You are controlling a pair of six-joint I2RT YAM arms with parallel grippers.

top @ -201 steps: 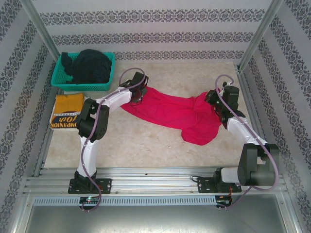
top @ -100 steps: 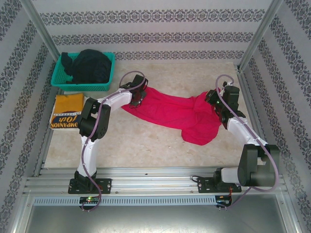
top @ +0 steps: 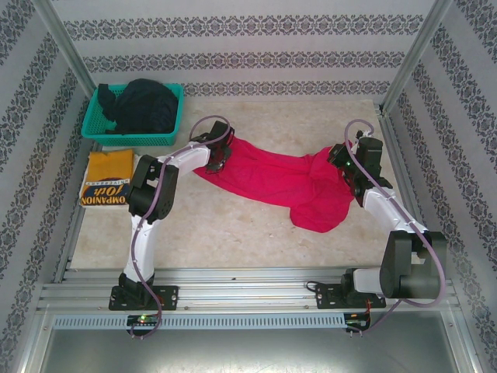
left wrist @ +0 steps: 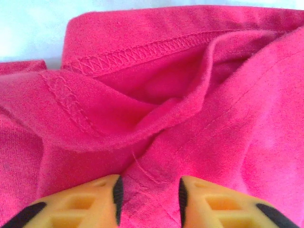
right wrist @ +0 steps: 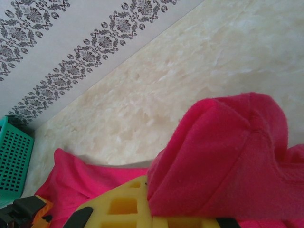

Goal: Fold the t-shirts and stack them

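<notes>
From above, the red t-shirt (top: 279, 183) lies crumpled in a long band across the middle of the bench (top: 233, 241), well short of flat. The left pincer (top: 220, 159) is down on its left end, and the right pincer (top: 335, 159) is at its right end, nearer the right edge, where the cloth rises in a bunch. A folded yellow t-shirt (top: 107, 177) lies at the left edge. The dark t-shirts (top: 144, 105) are heaped in the teal basket (top: 97, 134) at the far left corner. The step in hand looks like spreading the red one before any fold. In the left wrist view, the left pincer (left wrist: 149, 199) has its pads a little apart, with a creased ridge of the red t-shirt (left wrist: 190, 95) lying between them, just short of the stitched hem (left wrist: 142, 50). In the right wrist view, the red t-shirt (right wrist: 223, 156) drapes in a raised hump over the yellow finger (right wrist: 124, 205) of the right pincer. That pincer is pressed together on the cloth, with bare bench (right wrist: 190, 71) beyond. The next move likely calls for both arms to lift and draw apart, pulling the shirt taut, then lay it flat with the hem straight.
</notes>
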